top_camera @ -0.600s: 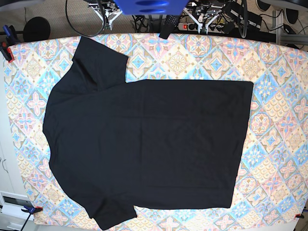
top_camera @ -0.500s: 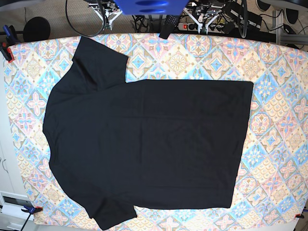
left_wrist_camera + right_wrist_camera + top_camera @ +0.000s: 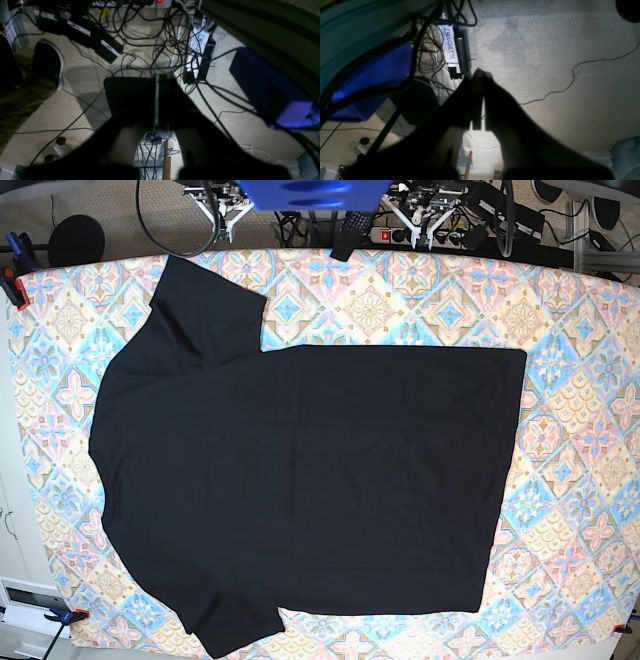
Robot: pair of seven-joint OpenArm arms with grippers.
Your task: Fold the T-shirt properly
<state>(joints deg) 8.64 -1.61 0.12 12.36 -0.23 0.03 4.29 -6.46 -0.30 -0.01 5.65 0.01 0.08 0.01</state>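
Observation:
The black T-shirt [image 3: 300,480] lies spread flat on the patterned table cover [image 3: 585,430], neck end to the left and hem to the right. One sleeve points to the back left and the other to the front left. Both arms are pulled back behind the table's far edge. My left gripper [image 3: 157,78] is shut and empty, hanging over the floor. My right gripper [image 3: 478,74] is also shut and empty over the floor. The T-shirt does not show in either wrist view.
Clamps [image 3: 14,280] hold the cover at the left edge. Behind the table are a blue housing [image 3: 315,192], cables [image 3: 160,30] and a labelled box [image 3: 452,55] on the floor. The table's far edge runs just past the upper sleeve.

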